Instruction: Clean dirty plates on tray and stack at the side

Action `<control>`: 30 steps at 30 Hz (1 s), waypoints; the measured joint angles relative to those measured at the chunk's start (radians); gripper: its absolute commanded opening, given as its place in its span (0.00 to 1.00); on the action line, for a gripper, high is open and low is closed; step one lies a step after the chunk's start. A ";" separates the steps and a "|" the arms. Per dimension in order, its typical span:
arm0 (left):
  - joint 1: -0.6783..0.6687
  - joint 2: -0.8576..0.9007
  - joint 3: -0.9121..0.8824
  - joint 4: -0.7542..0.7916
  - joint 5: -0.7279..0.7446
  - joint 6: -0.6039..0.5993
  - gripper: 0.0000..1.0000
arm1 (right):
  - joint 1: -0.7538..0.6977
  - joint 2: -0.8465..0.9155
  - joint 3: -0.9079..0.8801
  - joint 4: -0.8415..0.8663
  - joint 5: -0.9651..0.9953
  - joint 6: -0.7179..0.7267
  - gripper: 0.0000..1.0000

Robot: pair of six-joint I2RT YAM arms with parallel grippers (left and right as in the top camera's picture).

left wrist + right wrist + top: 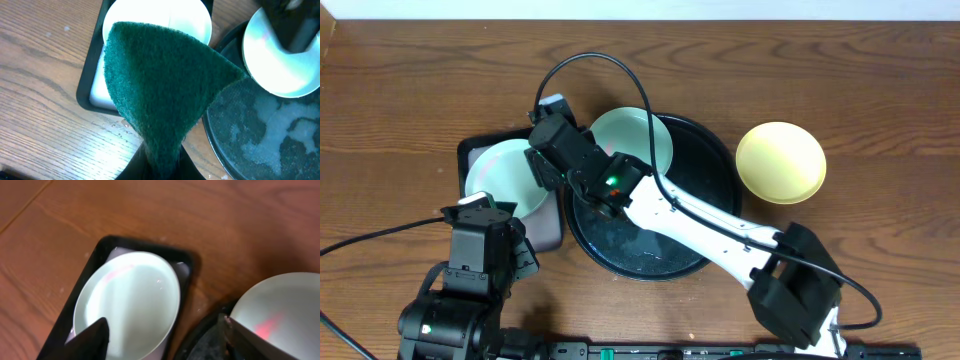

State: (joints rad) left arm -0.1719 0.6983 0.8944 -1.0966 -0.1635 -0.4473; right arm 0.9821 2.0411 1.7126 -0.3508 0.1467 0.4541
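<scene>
One mint-green plate (638, 140) lies on the back left of the round black tray (705, 170), which looks wet. A second mint-green plate (500, 178) with a reddish smear lies in the small rectangular tray (550, 235). The yellow plate (780, 162) sits on the table to the right. My right gripper (165, 340) is open and empty, its fingers spread between the two green plates (130, 297) (285, 305). My left gripper (162, 167) is shut on a green scouring pad (165, 95), held above the gap between the two trays.
The right arm (720, 235) stretches diagonally across the round tray from the front right. The left arm's base (470, 280) stands at the front left. A black cable (590, 62) loops over the back of the table.
</scene>
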 measured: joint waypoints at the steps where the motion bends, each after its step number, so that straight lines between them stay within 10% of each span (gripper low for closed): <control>1: 0.000 0.000 0.000 0.000 0.000 0.000 0.08 | 0.000 0.008 0.000 0.005 -0.010 0.003 0.69; 15: 0.000 0.000 0.000 0.000 0.000 0.000 0.08 | 0.019 0.118 -0.005 -0.106 -0.240 0.201 0.45; 17: 0.000 0.000 0.000 0.000 0.000 0.000 0.08 | 0.023 0.118 -0.005 -0.117 -0.282 0.261 0.57; 19: 0.000 0.000 0.000 0.000 0.000 0.000 0.08 | 0.027 0.118 -0.005 -0.120 -0.313 0.309 0.96; 21: 0.000 0.000 0.000 0.000 0.000 0.000 0.08 | 0.035 0.118 -0.005 -0.122 -0.339 0.341 0.99; 27: 0.000 0.000 0.000 0.000 0.000 0.000 0.07 | 0.090 0.118 -0.005 -0.119 -0.338 0.450 0.99; 30: 0.000 0.000 0.000 -0.003 -0.034 -0.015 0.08 | 0.119 0.118 -0.005 -0.119 -0.312 0.499 0.71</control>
State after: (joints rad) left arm -0.1719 0.6983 0.8944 -1.0992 -0.1978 -0.4625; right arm 1.1007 2.1590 1.7081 -0.4698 -0.1650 0.9535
